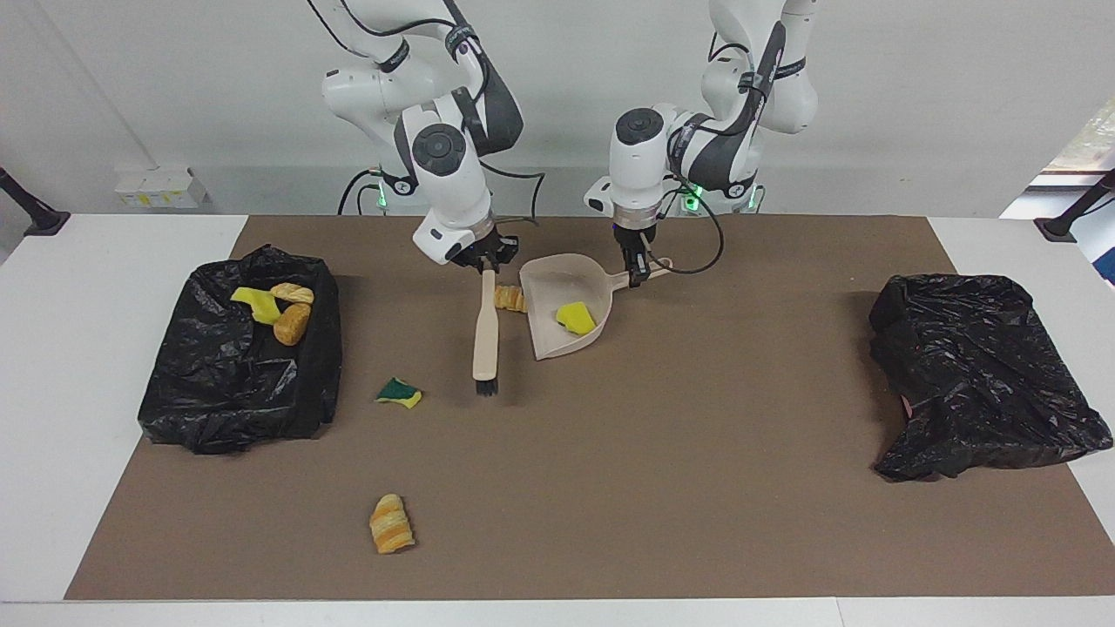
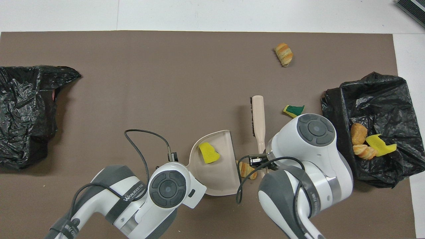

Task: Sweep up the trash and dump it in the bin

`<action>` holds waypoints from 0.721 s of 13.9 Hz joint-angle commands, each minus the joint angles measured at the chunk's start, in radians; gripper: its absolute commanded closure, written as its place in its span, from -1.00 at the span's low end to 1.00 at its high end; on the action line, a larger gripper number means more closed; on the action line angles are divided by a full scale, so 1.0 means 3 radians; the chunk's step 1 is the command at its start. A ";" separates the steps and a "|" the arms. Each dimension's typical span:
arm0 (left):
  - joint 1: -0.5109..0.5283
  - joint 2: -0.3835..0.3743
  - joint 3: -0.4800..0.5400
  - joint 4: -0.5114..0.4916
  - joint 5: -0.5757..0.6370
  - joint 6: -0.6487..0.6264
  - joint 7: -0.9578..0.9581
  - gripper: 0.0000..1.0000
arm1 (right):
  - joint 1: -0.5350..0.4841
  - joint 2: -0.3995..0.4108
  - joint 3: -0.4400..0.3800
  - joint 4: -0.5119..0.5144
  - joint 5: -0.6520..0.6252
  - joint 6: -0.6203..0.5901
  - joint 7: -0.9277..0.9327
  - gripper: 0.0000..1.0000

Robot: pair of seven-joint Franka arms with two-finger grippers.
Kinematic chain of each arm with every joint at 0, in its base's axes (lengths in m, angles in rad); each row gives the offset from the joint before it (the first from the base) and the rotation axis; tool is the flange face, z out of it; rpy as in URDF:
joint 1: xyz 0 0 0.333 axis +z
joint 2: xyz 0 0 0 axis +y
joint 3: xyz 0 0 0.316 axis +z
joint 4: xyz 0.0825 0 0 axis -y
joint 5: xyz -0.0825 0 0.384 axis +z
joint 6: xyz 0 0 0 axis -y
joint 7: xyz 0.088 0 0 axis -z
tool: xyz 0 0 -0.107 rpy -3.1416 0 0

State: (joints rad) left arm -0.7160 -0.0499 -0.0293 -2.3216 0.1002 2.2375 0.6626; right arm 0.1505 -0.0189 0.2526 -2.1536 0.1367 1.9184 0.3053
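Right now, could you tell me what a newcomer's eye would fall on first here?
Mid-table near the robots, the right gripper holds a beige brush beside the dustpan, which the left gripper grips by its handle; a yellow sponge bit lies in the pan. A black-lined bin at the right arm's end already holds scraps.

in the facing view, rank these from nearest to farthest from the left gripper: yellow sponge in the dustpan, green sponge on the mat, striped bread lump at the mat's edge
From the left gripper, shut on the dustpan handle:
1. Yellow sponge, in the dustpan beside it.
2. Green sponge, toward the right arm's end.
3. Striped bread lump, farthest from the robots.
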 commanded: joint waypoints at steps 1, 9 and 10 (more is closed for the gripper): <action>-0.0032 -0.0033 0.0031 -0.0064 0.0070 0.0048 -0.0051 1.00 | -0.0179 0.0038 0.0032 0.0082 -0.0159 -0.0319 -0.0158 1.00; -0.0011 -0.0028 0.0031 -0.0064 0.0065 0.0068 -0.0056 1.00 | 0.0153 -0.0862 0.0048 -0.1058 0.0213 -0.0499 -0.0404 1.00; -0.0011 -0.0028 0.0031 -0.0064 0.0070 0.0058 -0.0051 1.00 | 0.0254 -0.0847 0.0048 -0.1104 0.0275 -0.0423 -0.0404 1.00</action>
State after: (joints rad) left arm -0.7160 -0.0499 -0.0281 -2.3216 0.1002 2.2383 0.6626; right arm 0.2139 -0.2270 0.2666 -2.4227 0.1707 1.7488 0.2130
